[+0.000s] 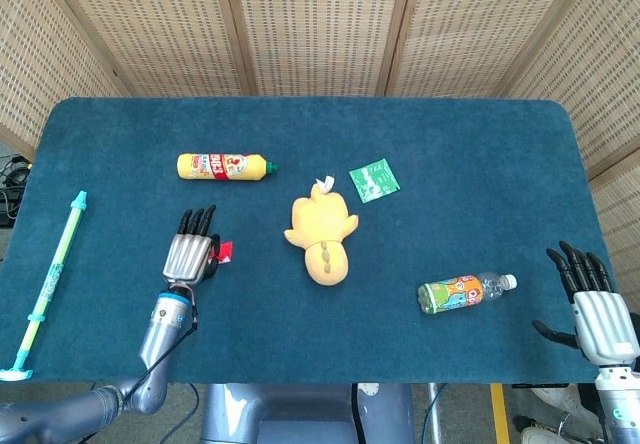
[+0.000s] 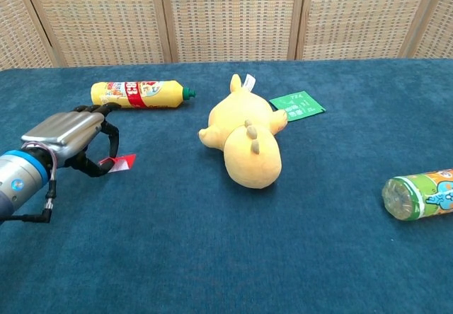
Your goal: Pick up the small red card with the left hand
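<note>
One red card [image 2: 119, 162] pinched by left hand [image 2: 71, 136], left of yellow plush toy [image 2: 246, 141]. Right hand [image 1: 598, 314] held open, empty, far right of toy.

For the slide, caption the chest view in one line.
Left robot hand pinches the small red card just above the blue felt table, beside a yellow plush toy and yellow bottle.

The left hand [image 1: 190, 249] reaches forward over the table, palm down, only the index finger curled, pinching a small red card [image 2: 119, 162] at its thumb side. The right hand [image 1: 592, 304] hovers at the table's right edge, fingers spread, holding nothing
</note>
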Robot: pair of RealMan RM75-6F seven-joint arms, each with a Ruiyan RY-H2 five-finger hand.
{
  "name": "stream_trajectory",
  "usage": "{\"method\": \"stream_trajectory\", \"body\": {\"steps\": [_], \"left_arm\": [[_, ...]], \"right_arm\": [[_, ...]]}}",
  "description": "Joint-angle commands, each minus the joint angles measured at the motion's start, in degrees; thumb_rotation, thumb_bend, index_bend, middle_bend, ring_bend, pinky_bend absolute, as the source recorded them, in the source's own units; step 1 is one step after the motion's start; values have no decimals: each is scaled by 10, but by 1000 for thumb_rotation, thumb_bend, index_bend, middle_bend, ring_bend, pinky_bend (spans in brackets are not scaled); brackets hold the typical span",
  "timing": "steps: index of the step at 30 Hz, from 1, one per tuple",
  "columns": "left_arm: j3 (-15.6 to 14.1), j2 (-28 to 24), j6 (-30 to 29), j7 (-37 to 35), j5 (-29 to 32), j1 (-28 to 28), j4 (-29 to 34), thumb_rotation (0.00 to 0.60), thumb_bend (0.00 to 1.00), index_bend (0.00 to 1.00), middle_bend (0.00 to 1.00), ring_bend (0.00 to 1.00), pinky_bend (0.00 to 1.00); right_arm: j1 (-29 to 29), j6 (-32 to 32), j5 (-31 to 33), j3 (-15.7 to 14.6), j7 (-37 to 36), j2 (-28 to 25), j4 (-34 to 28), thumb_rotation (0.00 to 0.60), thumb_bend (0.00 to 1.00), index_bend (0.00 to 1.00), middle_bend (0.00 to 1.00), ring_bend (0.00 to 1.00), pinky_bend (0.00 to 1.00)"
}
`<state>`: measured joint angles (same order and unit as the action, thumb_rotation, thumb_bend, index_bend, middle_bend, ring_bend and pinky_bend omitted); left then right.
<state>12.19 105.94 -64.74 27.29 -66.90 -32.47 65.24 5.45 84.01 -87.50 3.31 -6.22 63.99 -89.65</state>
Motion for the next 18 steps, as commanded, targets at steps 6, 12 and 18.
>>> {"method": "stream_trajectory", "body": {"steps": [6,12,18], "left_arm": [[49,-10,33,3,42,-34,-26,600,511,636,0,0,0],[71,-32,22,-19,52,-38,-13,600,510,635,0,0,0],[75,-74,-2,-69,40,-17,67,600,504,631,0,0,0]], "right_arm": [[4,-7,2,-1,8,3,1,600,0,0,0,0,0],[6,-12,5,0,11,5,1,600,0,0,0,0,0],[4,-8,2,-1,13,4,-2,600,0,0,0,0,0]]}}
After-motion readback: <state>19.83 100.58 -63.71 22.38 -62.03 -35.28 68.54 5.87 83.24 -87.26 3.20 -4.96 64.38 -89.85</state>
